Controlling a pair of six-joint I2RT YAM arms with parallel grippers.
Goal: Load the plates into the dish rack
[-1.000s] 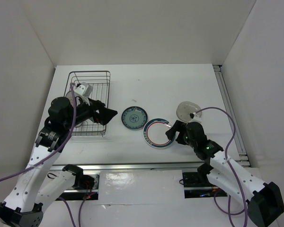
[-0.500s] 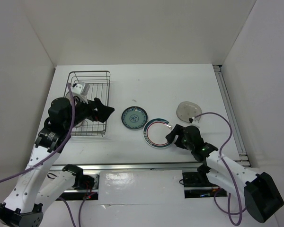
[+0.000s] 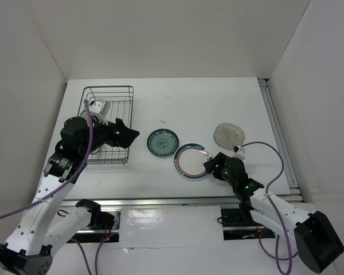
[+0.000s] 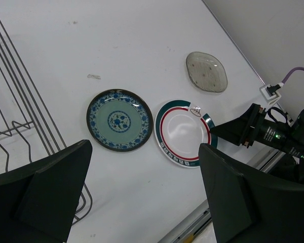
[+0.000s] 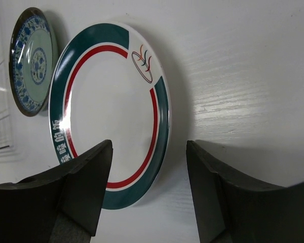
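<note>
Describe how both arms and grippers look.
Both arms: white lower links, black joints. The left gripper and right gripper are blocky and black. A purple cable trails from each arm. A green light glows on the right arm.

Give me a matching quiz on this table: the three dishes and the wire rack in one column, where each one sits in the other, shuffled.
1. blue-and-teal patterned round plate
2. white round plate with red ring and dark green band
3. smoky translucent dish
4. dark wire dish rack

A. at the fingertips of the right gripper
B. far left of the white table
C. rightmost, touching nothing
D. between rack and ringed plate

Pairs: 1-D, 2-A, 3-C, 4-B
</note>
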